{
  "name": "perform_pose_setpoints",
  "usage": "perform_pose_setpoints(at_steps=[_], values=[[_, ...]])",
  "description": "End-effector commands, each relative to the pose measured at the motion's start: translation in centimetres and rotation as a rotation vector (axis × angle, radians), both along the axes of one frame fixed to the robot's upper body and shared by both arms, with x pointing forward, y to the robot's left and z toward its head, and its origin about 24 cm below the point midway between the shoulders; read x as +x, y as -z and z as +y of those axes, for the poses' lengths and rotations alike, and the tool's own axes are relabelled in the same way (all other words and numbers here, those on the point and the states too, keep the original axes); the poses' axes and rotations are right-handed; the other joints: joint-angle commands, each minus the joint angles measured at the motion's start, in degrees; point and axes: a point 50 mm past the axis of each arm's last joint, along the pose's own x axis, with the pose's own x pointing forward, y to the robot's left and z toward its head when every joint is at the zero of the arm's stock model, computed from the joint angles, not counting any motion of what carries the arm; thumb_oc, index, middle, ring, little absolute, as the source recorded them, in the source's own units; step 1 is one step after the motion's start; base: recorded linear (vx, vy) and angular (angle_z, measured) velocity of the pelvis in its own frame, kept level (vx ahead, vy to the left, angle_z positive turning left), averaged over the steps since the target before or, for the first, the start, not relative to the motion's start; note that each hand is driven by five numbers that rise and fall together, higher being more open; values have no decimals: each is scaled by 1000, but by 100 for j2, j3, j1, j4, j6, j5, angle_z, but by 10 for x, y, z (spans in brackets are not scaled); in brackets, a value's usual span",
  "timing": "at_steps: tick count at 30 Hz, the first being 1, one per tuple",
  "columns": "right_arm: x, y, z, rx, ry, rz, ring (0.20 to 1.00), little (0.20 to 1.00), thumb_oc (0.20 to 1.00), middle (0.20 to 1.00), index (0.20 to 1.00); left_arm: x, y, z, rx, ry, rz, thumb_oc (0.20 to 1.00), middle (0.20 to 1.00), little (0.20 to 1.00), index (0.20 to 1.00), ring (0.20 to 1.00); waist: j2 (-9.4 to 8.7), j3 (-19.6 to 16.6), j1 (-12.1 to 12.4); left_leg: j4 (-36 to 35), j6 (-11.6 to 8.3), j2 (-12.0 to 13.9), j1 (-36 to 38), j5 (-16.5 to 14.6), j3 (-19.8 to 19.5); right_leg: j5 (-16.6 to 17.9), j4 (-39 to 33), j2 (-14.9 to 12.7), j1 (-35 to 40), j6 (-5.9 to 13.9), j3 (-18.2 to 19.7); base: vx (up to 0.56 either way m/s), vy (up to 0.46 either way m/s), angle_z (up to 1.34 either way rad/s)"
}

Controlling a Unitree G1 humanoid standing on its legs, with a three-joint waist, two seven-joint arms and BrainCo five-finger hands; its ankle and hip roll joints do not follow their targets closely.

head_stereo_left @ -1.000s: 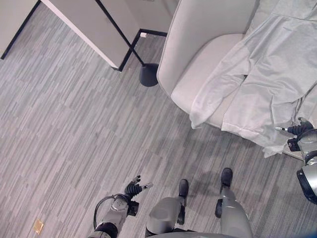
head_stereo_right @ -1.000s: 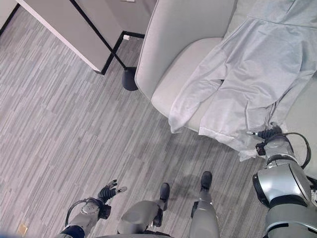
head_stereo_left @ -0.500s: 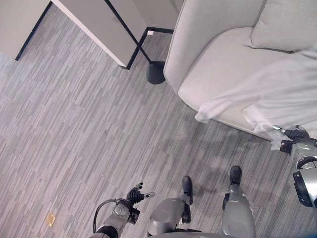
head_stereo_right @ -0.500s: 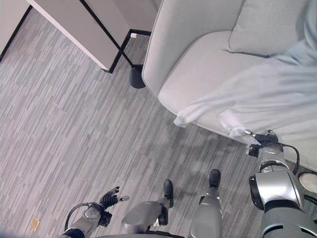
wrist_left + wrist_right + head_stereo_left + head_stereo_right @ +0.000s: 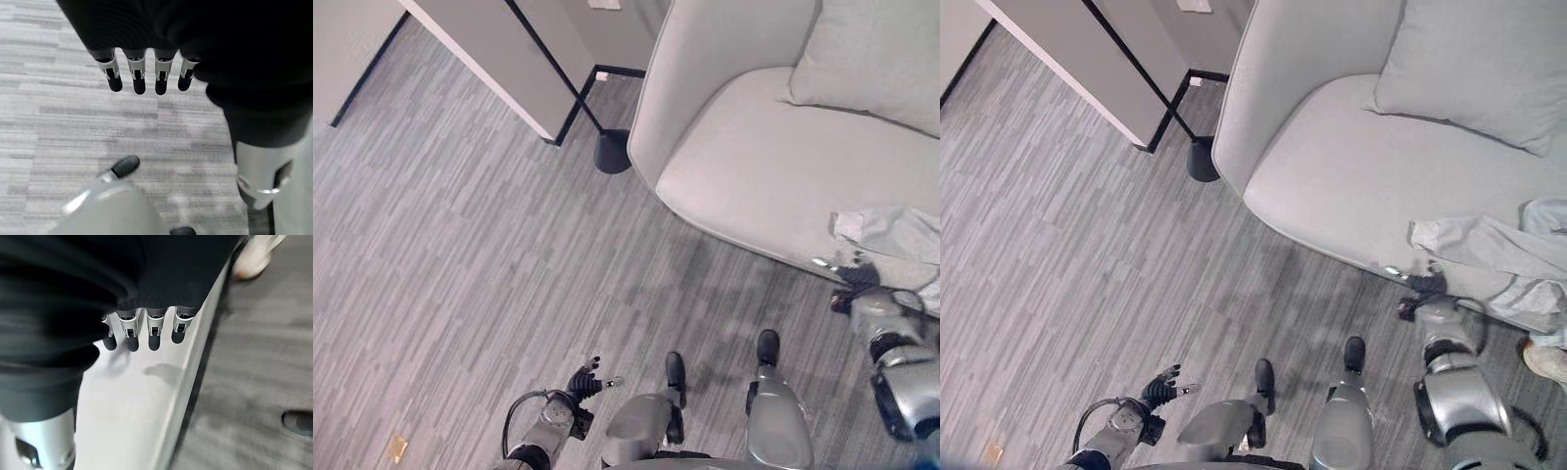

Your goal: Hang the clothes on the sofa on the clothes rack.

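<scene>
Left eye view, nearest first: the left robot hand (image 5: 583, 378) hangs low over the striped grey floor (image 5: 450, 264), fingers relaxed and straight, holding nothing. Its wrist view shows the same dark-tipped fingers (image 5: 137, 78) in a loose row above the carpet's woven bands.

Further off, the right robot hand (image 5: 1422, 285) sits at the front edge of the sofa (image 5: 1332, 176). In its wrist view the fingers (image 5: 142, 335) hang straight over the pale cushion, open and holding nothing. The grey clothes (image 5: 1489, 257), soft, crumpled jersey bunched in folds, lie on the seat near its front right corner, just beside that hand; I cannot tell whether they touch.

The step looks like moving the open right hand away from the garment. To take hold of it, I would reach into the thickest fold, gather plenty of cloth before closing, then lift clear of the seat so no sleeve drags.

Beyond, a plump square pillow (image 5: 1474, 69) leans at the back. At the sofa's rounded outer side stands a dark round base (image 5: 612, 151) with a thin black pole.
</scene>
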Motion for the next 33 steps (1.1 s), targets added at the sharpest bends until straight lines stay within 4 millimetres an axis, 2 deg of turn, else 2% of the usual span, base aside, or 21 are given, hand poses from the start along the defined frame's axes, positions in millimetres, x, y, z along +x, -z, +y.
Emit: perform_pose_setpoints(at_steps=[1, 2, 3, 4, 5, 7, 8, 9, 10, 14, 15, 19, 20, 22, 23, 24, 26, 28, 29, 32, 33], values=[[10, -32, -16, -215, -59, -64, 1000, 1000, 1000, 1000, 1000, 12, -3, -13, 38, 109, -27, 1000, 1000, 1000, 1000, 1000, 81, -99, -17, 4, -26, 541, 210, 48, -23, -214, 1093, -39, -339, 202, 361, -36, -80, 2], [6, -29, -12, -341, -159, -21, 1000, 1000, 1000, 1000, 1000, 16, -5, -9, 50, 100, -36, 1000, 1000, 1000, 1000, 1000, -106, -318, -50, 14, -24, 516, 237, 166, -93, -157, 844, 45, -318, 107, 397, 0, 0, 0], [6, -29, -12, -341, -159, -20, 1000, 1000, 1000, 1000, 1000, 16, -5, -9, 50, 100, -35, 1000, 1000, 1000, 1000, 1000, -107, -331, -48, 14, -24, 517, 227, 167, -93, -154, 839, 46, -326, 107, 397, -120, -88, -10], [10, -27, 6, -458, -311, 17, 1000, 1000, 1000, 1000, 1000, 19, -6, -1, 68, 75, -36, 1000, 1000, 1000, 1000, 1000, -361, -516, 111, 154, 8, 162, 3, 156, -724, -105, 610, 247, -352, -20, 669, -124, -109, -18], [12, -29, 10, -505, -363, 26, 1000, 1000, 1000, 1000, 1000, 20, -7, 3, 76, 60, -36, 1000, 1000, 1000, 1000, 1000, -496, -590, 200, 216, 51, 26, -130, 108, -914, -121, 561, 354, -310, -62, 794, -175, -132, -76], [9, -24, 10, -580, -439, 86, 1000, 1000, 1000, 1000, 1000, 16, -5, 7, 75, 40, -11, 1000, 1000, 1000, 1000, 1000, -720, -804, 280, 352, 113, -78, -235, 157, -832, -64, 378, 423, -166, -110, 958, -79, -58, -128], [9, -24, 10, -580, -439, 86, 1000, 1000, 1000, 1000, 1000, 16, -5, 7, 75, 40, -11, 1000, 1000, 1000, 1000, 1000, -720, -800, 291, 349, 113, -77, -225, 154, -820, -61, 374, 426, -161, -109, 970, 4, 1, -116], [2, -15, 5, -586, -446, 138, 1000, 1000, 1000, 1000, 1000, 7, 0, 11, 97, 51, 30, 1000, 1000, 1000, 1000, 1000, -866, -1085, 294, 269, 162, -170, -104, 148, -770, -85, 169, 428, 32, -156, 1021, 19, 13, -72], [1, -15, 5, -585, -446, 138, 1000, 1000, 1000, 1000, 1000, 6, 0, 11, 98, 51, 30, 1000, 1000, 1000, 1000, 1000, -866, -1083, 300, 264, 162, -170, -96, 149, -765, -84, 164, 429, 38, -155, 1025, -14, 71, -41], [-13, -6, 5, -520, -449, 149, 1000, 1000, 1000, 1000, 1000, -13, 11, 15, 120, 67, 123, 1000, 1000, 1000, 1000, 1000, -1021, -1512, 178, 87, 221, -298, 79, 146, -674, -90, 79, 384, 110, -183, 1050, -52, 85, -11], [-15, -9, 7, -555, -493, 155, 1000, 1000, 1000, 1000, 1000, -24, 16, 18, 130, 60, 172, 1000, 1000, 1000, 1000, 1000, -1035, -1641, 113, 26, 205, -331, 181, 130, -586, -84, 26, 321, 50, -180, 936, -37, 52, -22], [-15, -22, -1, -635, -507, 137, 1000, 1000, 1000, 1000, 1000, -34, 20, 21, 139, 66, 209, 1000, 1000, 1000, 1000, 1000, -1023, -1648, 29, 4, 169, -304, 354, 132, -409, -53, 16, 276, 18, -164, 821, -83, 36, -44], [-19, -32, -5, -662, -499, 100, 1000, 1000, 1000, 1000, 1000, -38, 21, 24, 148, 61, 231, 1000, 1000, 1000, 1000, 1000, -1015, -1640, -24, 4, 134, -278, 429, 117, -260, -65, 19, 214, 19, -156, 645, -161, -4, -50], [-18, -38, -4, -676, -503, 74, 1000, 1000, 1000, 1000, 1000, -40, 22, 25, 151, 56, 235, 1000, 1000, 1000, 1000, 1000, -989, -1656, 31, 4, 25, -213, 374, 92, 31, -196, -81, -48, 223, -131, -53, -154, -35, -50], [-18, -38, -4, -676, -503, 75, 1000, 1000, 1000, 1000, 1000, -40, 22, 25, 151, 57, 235, 1000, 1000, 1000, 1000, 1000, -986, -1647, 35, 4, 23, -210, 389, 87, 32, -201, -82, -45, 238, -131, -54, -114, -58, -88], [-19, -38, -2, -676, -514, 68, 1000, 1000, 1000, 1000, 1000, -38, 20, 27, 164, 64, 228, 1000, 1000, 1000, 1000, 1000, -993, -1682, 57, 4, -16, -171, 356, -5, 155, -260, -100, -145, 365, -123, -268, -138, -64, -115], [-25, -37, -6, -691, -525, 81, 1000, 1000, 1000, 1000, 1000, -32, 18, 27, 170, 79, 207, 1000, 1000, 1000, 1000, 1000, -1061, -1913, 93, 4, -73, -145, 185, -82, 324, -210, -204, -416, 686, -88, -338, -173, -119, -109], [-27, -37, -7, -694, -528, 85, 1000, 1000, 1000, 1000, 1000, -29, 17, 25, 165, 87, 199, 1000, 1000, 1000, 1000, 1000, -1066, -1995, 137, 4, -82, -128, 145, -99, 383, -210, -272, -519, 826, -63, -365, -109, -136, -81], [-24, -39, -4, -692, -540, 69, 1000, 1000, 1000, 1000, 1000, -25, 16, 19, 152, 108, 181, 1000, 1000, 1000, 1000, 1000, -1072, -2188, 243, 4, -108, -62, 37, -86, 485, -204, -448, -784, 1112, -20, -495, -136, -199, -49], [-23, -39, 3, -675, -560, 54, 1000, 1000, 1000, 1000, 1000, -18, 15, 9, 146, 166, 165, 1000, 1000, 1000, 1000, 1000, -1107, -2393, 387, 4, -139, 40, -20, -79, 603, -151, -655, -1121, 1363, -11, -496, -78, -228, -107], [-20, -37, 11, -655, -580, 44, 1000, 1000, 1000, 1000, 1000, -10, 12, 3, 137, 204, 140, 1000, 1000, 1000, 1000, 1000, -1090, -2489, 442, 4, -165, 194, -23, -84, 643, -150, -798, -1437, 1348, 1, -489, 3, -398, -137]])
